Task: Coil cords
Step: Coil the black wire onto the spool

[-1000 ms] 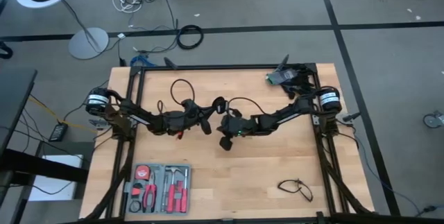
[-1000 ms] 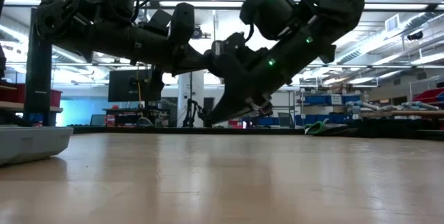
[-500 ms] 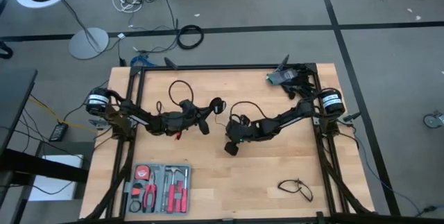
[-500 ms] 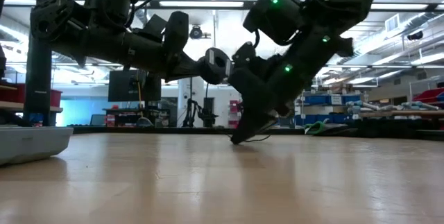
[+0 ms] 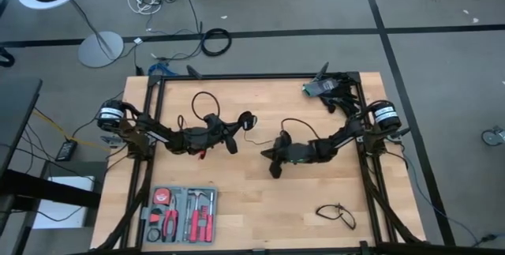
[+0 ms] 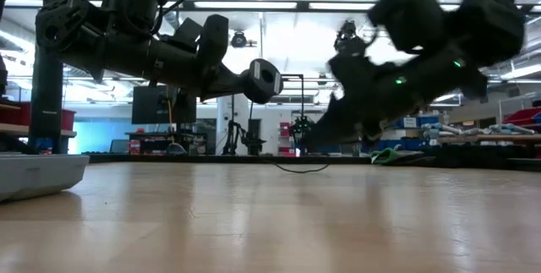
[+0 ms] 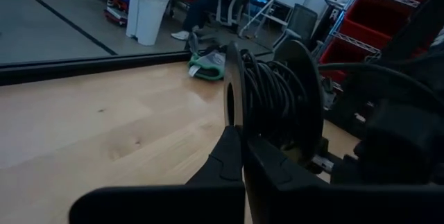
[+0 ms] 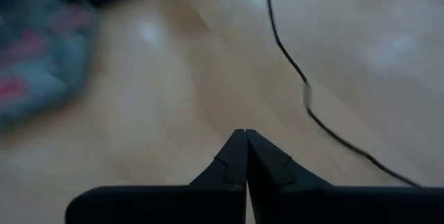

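Wood surface point(image 5: 316, 192) fills my view, grey floor around it and shelving in the room beyond. I see a tool tray point(image 5: 180, 215) at the near left corner and glasses point(image 5: 338, 213) near right. My left tool point(image 7: 243, 137) is closed, with a black disc wound with cord point(image 7: 274, 99) at its tip, held above the boards. My right tool point(image 8: 245, 135) is closed on nothing; a thin black cord point(image 8: 291, 64) trails on the boards just ahead.
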### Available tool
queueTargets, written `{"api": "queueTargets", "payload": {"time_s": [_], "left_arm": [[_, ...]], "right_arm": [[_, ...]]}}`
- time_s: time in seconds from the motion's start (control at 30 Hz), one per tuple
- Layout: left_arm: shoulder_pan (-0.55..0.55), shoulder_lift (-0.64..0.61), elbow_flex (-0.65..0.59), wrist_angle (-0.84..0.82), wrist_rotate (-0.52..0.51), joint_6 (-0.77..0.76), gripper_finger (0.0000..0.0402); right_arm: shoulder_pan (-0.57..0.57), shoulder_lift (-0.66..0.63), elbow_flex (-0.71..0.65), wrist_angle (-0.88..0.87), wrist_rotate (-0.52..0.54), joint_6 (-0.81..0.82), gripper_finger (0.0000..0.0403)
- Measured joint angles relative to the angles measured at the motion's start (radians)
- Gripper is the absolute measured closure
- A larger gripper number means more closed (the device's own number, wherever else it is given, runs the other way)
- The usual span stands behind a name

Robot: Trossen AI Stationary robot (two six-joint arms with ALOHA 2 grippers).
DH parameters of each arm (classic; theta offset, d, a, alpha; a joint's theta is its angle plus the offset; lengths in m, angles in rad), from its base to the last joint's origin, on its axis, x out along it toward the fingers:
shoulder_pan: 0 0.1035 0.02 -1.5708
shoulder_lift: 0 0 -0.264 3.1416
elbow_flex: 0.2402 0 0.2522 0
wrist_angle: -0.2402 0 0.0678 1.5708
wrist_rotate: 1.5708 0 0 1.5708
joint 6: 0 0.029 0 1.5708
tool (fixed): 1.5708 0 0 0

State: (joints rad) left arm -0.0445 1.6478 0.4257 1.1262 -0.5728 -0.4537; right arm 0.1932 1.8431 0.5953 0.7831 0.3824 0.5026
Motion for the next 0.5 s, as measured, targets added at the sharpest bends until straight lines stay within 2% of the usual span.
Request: {"api": "queueTargets", "payload": {"time_s": [0.1,0.17,0.5], "left_arm": [[0.000,0.000,0.000,0.000,0.002,0.000,0.0401],[0.000,0.000,-0.001,0.001,0.002,0.000,0.0401],[0.000,0.000,0.000,0.008,0.010,0.003,0.0401]], "right_arm": [[-0.019,0.019,-0.090,0.274,-0.019,-0.019,0.0403],[-0.031,0.021,-0.119,0.347,0.003,-0.063,0.0401],[-0.084,0.021,-0.071,0.278,0.027,-0.232,0.0372]]}}
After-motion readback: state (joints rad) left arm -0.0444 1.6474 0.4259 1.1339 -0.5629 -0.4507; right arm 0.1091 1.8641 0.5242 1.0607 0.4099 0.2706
